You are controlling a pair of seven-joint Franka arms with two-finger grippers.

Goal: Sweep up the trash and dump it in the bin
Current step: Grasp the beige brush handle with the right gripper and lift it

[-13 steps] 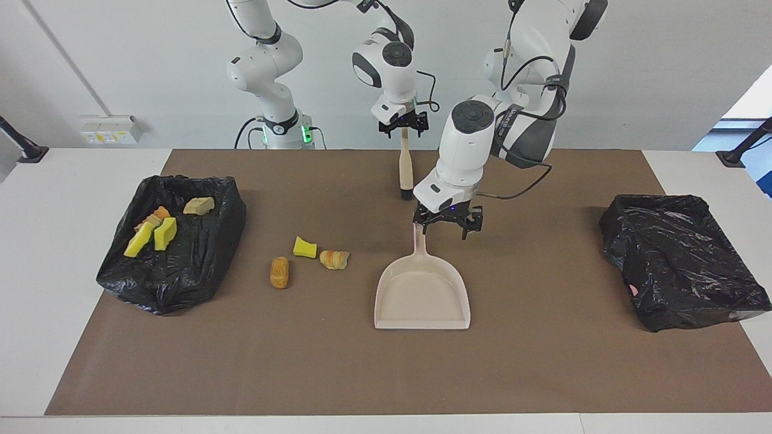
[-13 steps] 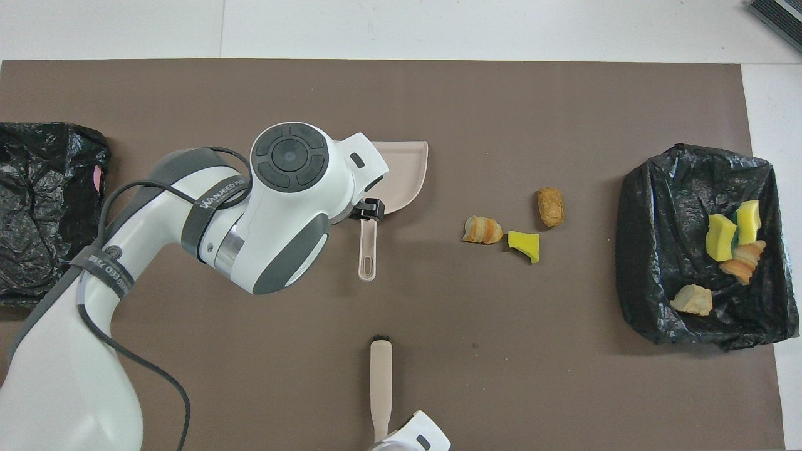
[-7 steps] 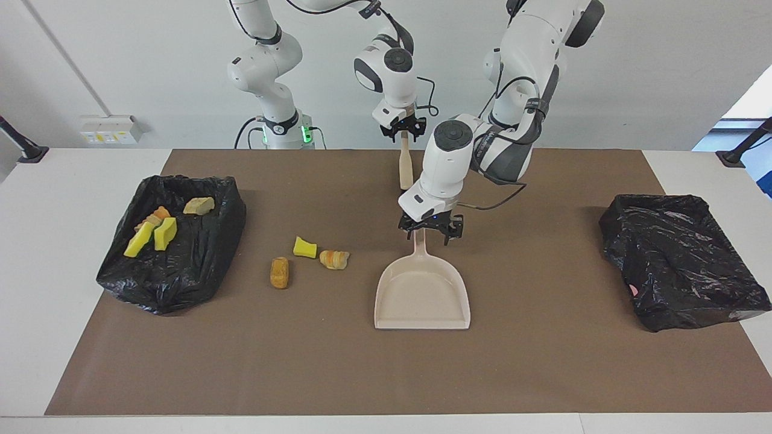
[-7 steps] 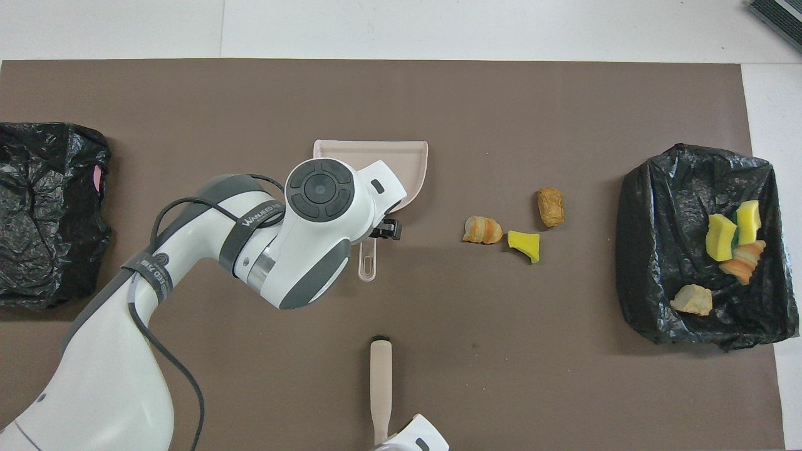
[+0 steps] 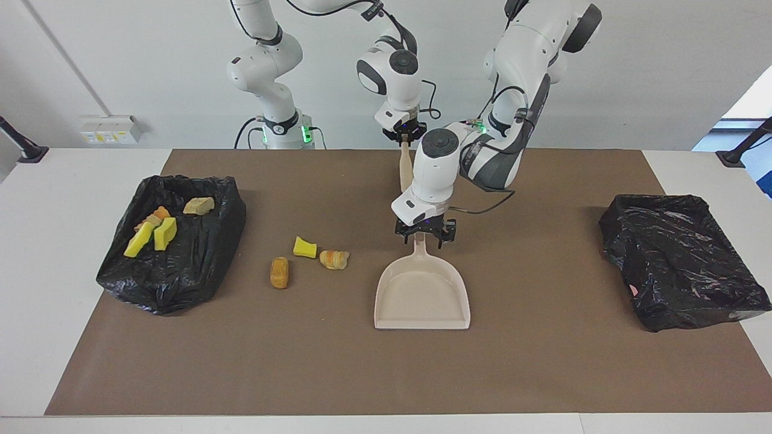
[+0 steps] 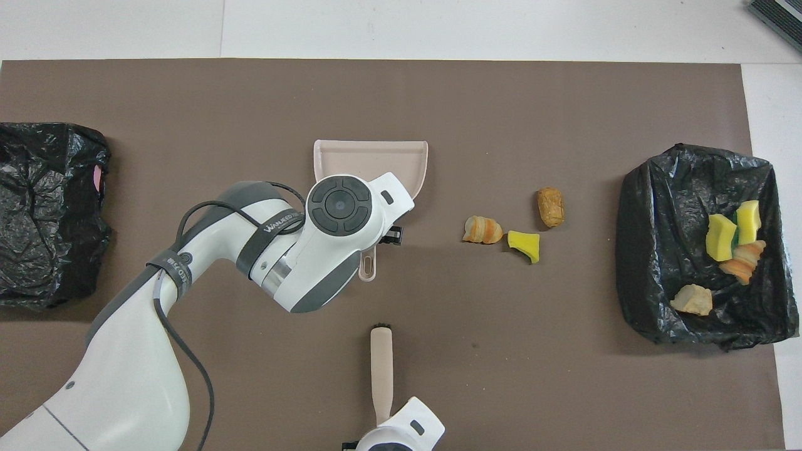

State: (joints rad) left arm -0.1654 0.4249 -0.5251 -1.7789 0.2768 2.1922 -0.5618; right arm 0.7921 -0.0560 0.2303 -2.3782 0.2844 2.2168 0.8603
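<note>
Three pieces of trash lie on the brown mat: a yellow foam chunk (image 5: 304, 248), a striped croissant (image 5: 334, 259) and a bread roll (image 5: 279, 272). Beside them, toward the left arm's end, lies the beige dustpan (image 5: 422, 298), its handle pointing at the robots. My left gripper (image 5: 421, 236) is low over that handle, open, a finger on each side. The brush (image 6: 381, 369) lies nearer to the robots than the dustpan. My right gripper (image 5: 405, 134) is shut on the end of its handle. The bin (image 5: 181, 283), lined with black plastic, holds several more pieces.
A second black-lined bin (image 5: 681, 259) stands at the left arm's end of the mat. The left arm's wrist covers the dustpan's handle in the overhead view and the brush's bristles in the facing view.
My left gripper moved toward the right arm's end, settled over the dustpan handle and began closing. My right gripper came down onto the brush handle and shut.
</note>
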